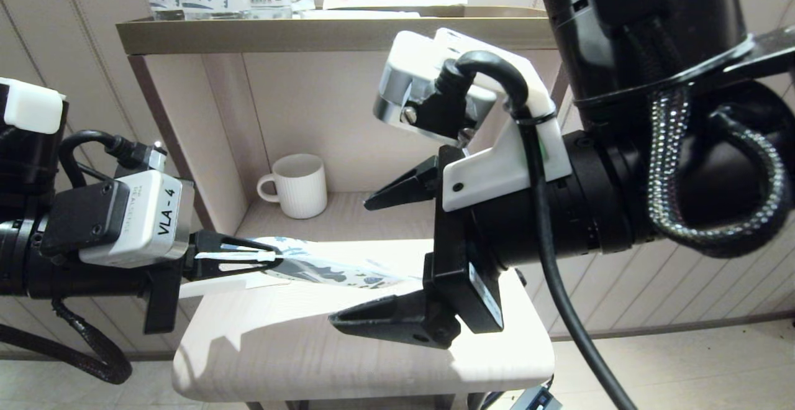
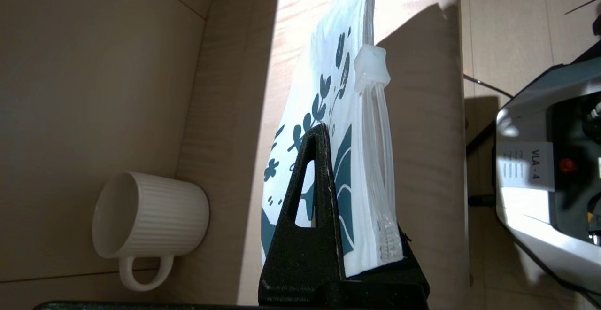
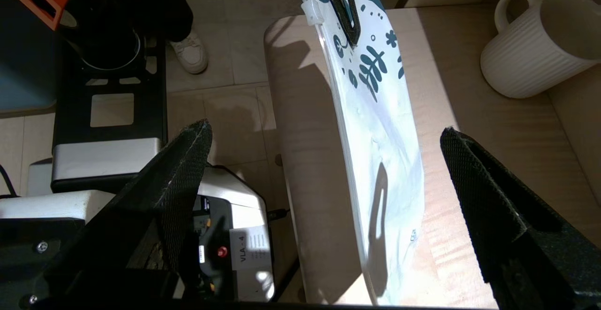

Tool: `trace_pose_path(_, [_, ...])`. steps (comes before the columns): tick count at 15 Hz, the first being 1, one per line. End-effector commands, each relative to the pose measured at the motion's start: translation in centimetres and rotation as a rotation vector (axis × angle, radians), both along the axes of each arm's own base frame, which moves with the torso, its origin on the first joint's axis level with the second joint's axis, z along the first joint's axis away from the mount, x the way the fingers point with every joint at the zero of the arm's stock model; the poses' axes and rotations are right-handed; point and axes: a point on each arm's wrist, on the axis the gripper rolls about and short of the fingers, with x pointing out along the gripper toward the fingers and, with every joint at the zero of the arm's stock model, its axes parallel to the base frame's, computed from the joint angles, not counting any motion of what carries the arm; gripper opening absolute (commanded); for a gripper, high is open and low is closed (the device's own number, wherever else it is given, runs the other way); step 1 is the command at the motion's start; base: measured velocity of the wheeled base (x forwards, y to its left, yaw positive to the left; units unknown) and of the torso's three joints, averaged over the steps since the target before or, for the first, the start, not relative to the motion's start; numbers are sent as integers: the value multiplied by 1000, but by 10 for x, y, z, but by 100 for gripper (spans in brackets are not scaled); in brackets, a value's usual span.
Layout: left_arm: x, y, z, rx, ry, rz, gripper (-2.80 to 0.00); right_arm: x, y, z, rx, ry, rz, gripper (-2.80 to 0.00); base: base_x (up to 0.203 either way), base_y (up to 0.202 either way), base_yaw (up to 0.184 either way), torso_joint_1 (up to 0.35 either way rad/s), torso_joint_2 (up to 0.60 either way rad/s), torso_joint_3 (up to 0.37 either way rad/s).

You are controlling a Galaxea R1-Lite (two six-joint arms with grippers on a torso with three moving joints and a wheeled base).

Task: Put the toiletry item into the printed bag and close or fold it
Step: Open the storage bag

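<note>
Above the table (image 1: pixel 261 341), printed bag (image 1: pixel 335 268) in left gripper (image 1: pixel 248 258) jaws.

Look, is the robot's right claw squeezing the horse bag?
No, the right gripper is wide open around the printed bag without touching it; the left gripper pinches it.

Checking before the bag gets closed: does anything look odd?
Nothing looks damaged. The left tool holds the printed bag by one end above the table; the right tool is open by its free end.
</note>
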Motion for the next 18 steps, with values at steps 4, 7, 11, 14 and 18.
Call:
trace_pose_path(4, [4, -3, 0, 2, 0, -15, -280, 0, 0, -2, -9, -3, -6, 0, 0, 0, 0, 0, 0, 0])
trace_pose_path(7, [10, -8, -3, 1, 25, -27, -280, 0, 10, -4, -14, -1, 14, 0, 0, 0, 0, 0, 0, 0])
trace_pose_path(11, [23, -14, -7, 6, 106, -36, -280, -2, 15, -4, -19, -14, 30, 0, 0, 0, 0, 0, 0, 0])
trace_pose_path(14, [32, -20, -4, 16, 319, -80, -280, 0, 17, -5, -26, -26, 17, 0, 0, 0, 0, 0, 0, 0])
trace_pose_path(18, [41, -25, -5, 33, 490, -127, -280, 7, 22, -12, -48, -31, 1, 0, 0, 0, 0, 0, 0, 0])
